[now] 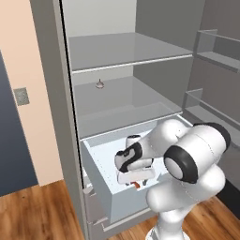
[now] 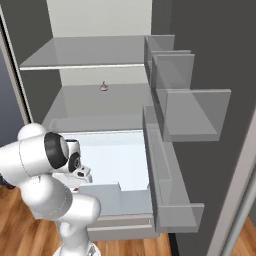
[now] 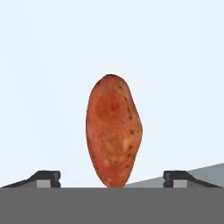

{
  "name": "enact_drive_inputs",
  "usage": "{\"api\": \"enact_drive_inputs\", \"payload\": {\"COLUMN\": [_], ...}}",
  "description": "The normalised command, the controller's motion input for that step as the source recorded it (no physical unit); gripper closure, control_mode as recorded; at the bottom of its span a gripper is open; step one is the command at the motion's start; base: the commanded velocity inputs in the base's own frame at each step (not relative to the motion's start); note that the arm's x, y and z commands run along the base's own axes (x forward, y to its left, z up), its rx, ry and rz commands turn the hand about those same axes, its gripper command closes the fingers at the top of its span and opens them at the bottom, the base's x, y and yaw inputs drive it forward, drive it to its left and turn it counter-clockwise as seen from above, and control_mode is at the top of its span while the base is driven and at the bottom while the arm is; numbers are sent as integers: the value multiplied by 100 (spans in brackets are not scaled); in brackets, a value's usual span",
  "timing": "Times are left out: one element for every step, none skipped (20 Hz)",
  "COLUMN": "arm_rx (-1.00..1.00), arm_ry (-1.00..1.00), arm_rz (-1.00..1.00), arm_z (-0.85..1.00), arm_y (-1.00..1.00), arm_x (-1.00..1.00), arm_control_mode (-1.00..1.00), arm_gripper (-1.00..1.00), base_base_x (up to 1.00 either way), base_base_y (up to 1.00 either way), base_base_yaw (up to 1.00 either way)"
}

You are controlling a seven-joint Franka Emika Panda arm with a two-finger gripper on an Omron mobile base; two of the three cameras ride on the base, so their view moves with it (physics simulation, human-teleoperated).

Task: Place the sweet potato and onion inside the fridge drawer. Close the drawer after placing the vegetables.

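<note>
We find the gripper [image 3: 112, 179] with jaws wide apart — the sweet potato [image 3: 113, 131] lies free between them on the fridge drawer [image 1: 98, 168] white floor — wood flooring [image 1: 33, 211] below.

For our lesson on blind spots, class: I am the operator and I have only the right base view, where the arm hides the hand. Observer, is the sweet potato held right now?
Observer: No. In the hand view the fingers stand wide apart on either side of the sweet potato, and neither touches it.
Operator: So where is it?
Observer: The left base view shows it inside the pulled-out fridge drawer, near the front wall, just beneath the fingers.
</note>
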Motion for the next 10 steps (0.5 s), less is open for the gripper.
{"api": "enact_drive_inputs", "payload": {"arm_rx": [0,0,0,0,0,0,0,0,0,0], "arm_ry": [-2,-9,-14,-17,-17,-15,-12,-11,-8,-11], "arm_rz": [0,0,0,0,0,0,0,0,0,0], "arm_z": [32,57,83,99,89,80,81,91,99,100], "arm_y": [0,0,0,0,-1,-7,-12,-9,-9,-2], "arm_x": [0,-6,-24,-31,-34,-49,-51,-44,-31,-30], "arm_control_mode": [-100,-100,-100,-100,-100,-100,-100,-100,-100,-100], "arm_gripper": [-100,-100,-100,-100,-100,-100,-100,-100,-100,-100], "base_base_x": [0,0,0,0,0,0,0,0,0,0], "base_base_y": [0,0,0,0,0,0,0,0,0,0], "base_base_yaw": [0,0,0,0,0,0,0,0,0,0]}}
